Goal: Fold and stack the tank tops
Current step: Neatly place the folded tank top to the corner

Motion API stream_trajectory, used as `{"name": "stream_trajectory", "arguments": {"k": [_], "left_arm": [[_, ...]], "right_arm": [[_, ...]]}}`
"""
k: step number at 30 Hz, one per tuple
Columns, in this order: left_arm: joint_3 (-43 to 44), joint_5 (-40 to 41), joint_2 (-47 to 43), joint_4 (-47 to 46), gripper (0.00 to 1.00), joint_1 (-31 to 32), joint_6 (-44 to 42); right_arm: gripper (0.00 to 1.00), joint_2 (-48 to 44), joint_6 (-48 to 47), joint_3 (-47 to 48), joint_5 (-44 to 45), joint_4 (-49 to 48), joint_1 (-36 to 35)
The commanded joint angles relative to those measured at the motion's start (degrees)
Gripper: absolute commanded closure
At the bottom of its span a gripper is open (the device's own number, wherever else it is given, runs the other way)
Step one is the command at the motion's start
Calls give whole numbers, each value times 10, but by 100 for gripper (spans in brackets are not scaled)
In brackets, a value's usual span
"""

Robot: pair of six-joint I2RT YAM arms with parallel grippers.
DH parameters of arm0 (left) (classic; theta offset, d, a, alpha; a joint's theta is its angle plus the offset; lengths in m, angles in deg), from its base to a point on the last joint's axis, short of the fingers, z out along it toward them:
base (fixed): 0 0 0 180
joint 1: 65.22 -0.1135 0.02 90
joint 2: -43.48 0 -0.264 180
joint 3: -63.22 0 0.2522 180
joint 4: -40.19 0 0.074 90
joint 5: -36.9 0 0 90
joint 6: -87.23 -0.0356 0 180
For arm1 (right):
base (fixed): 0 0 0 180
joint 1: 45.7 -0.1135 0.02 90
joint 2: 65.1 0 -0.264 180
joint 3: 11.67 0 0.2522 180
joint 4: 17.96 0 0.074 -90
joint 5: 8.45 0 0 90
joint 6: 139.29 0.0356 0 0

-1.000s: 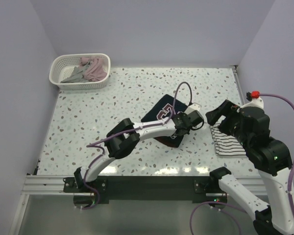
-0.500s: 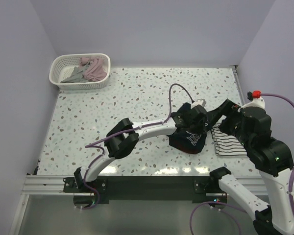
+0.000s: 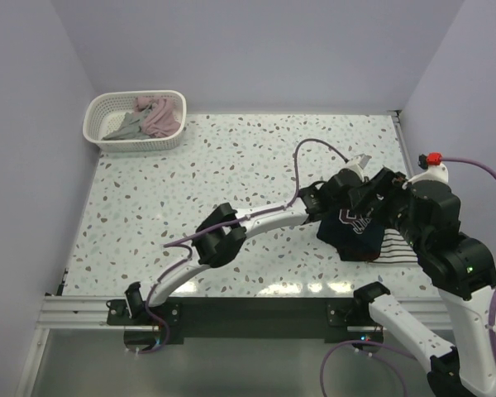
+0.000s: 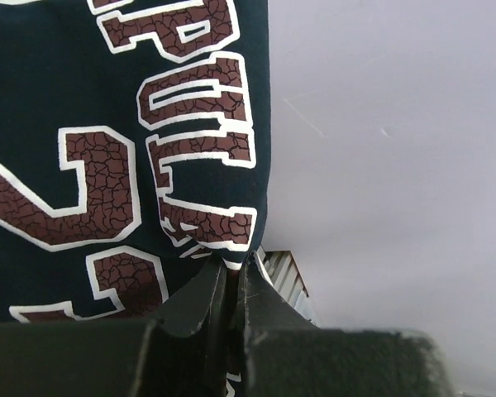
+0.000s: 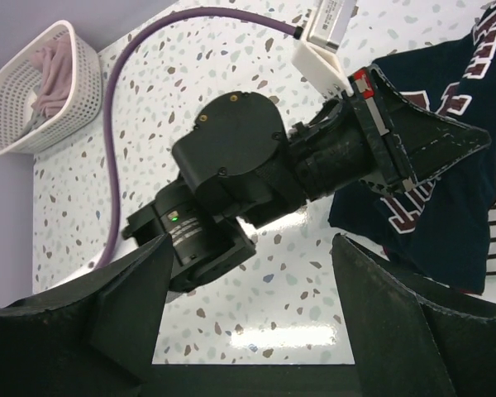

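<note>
Evidently navy top (image 3: 351, 236) is pinched by left gripper (image 4: 236, 277) above striped top (image 3: 397, 248), four o'clock, for stacking; right gripper (image 5: 250, 248) is held wide.

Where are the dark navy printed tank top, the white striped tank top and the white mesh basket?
Dark navy printed tank top (image 3: 355, 240): top external view, lower fold.
White striped tank top (image 3: 394, 248): top external view, exposed edge.
White mesh basket (image 3: 149, 142): top external view, front wall.

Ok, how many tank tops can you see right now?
4: a navy top held by the left end effector, a striped top partly under it, and a pink top and a grey top in the basket. More may be hidden there.
</note>
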Motion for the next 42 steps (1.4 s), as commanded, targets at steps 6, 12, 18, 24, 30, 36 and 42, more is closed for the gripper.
{"name": "stream_trajectory", "arguments": {"k": [6,12,18,24,30,36,42], "left_arm": [[70,-34,58,-141,100,17,34],[88,-26,71,-169,100,33,28],[106,-22,91,-176,100,43,25],[101,-30,110,-187,65,45,27],[58,-46,74,-218,41,45,5],[-40,-40,-13,-256,41,35,-23],[-255,-34,-143,-337,42,-11,-18]], "right_arm": [[20,-10,-15,7,-8,4,-1],[20,-16,-15,-3,-7,3,-1],[20,-20,-16,-8,-1,5,0],[20,-25,-12,-17,-4,5,-1],[20,-21,-10,-15,3,5,-1],[20,-10,-9,-11,8,4,-1],[20,1,-9,-11,10,-1,-1]]}}
